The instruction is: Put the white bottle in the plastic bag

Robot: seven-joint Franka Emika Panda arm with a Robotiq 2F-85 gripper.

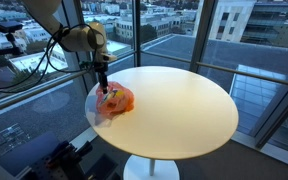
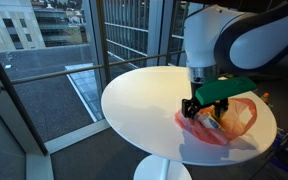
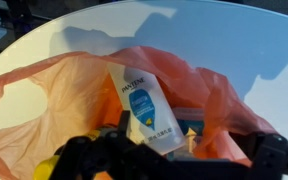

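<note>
One round white table (image 1: 184, 110) carries the orange-red plastic bag (image 1: 115, 100) at its edge beside the arm. Wrinkled, translucent folds rise around the white bottle (image 3: 149, 110), which lies inside, slim and blue-labelled Pantene. The claw (image 2: 204, 111) hangs above the bag, spread wide and gripping nothing.

Round cream table (image 1: 184, 110) beside tall windows (image 1: 174, 30). Orange-red plastic bag (image 1: 115, 100) lying near the table edge. Arm (image 1: 79, 38) bent down from the side, jaws right over the bag; contact not clear.
</note>
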